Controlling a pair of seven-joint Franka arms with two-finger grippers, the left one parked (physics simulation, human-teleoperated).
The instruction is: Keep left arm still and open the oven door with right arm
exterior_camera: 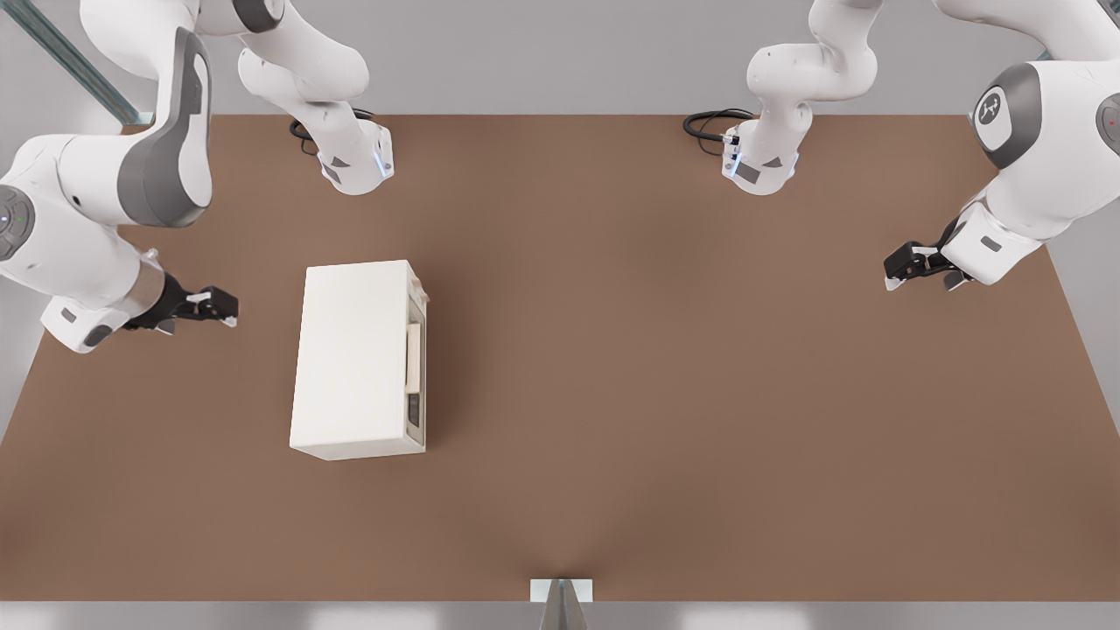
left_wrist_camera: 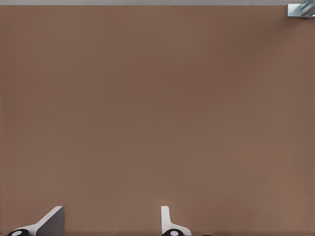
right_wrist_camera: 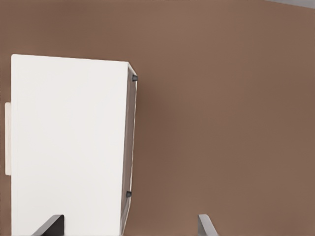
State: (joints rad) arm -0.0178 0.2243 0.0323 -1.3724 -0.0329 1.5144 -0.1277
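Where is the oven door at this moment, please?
In the front view, the closed oven door faces right on the oven, left of table centre; the open end effector hovers on the oven's opposite side.

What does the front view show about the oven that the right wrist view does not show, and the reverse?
Only the front view shows the oven door's front with its dark window, facing the front view's right, away from the gripper. Only the right wrist view shows the oven's narrow side nearest the gripper, with two small dark dots. Both show the oven's plain top, the brown table and the gripper, open and apart from the oven.
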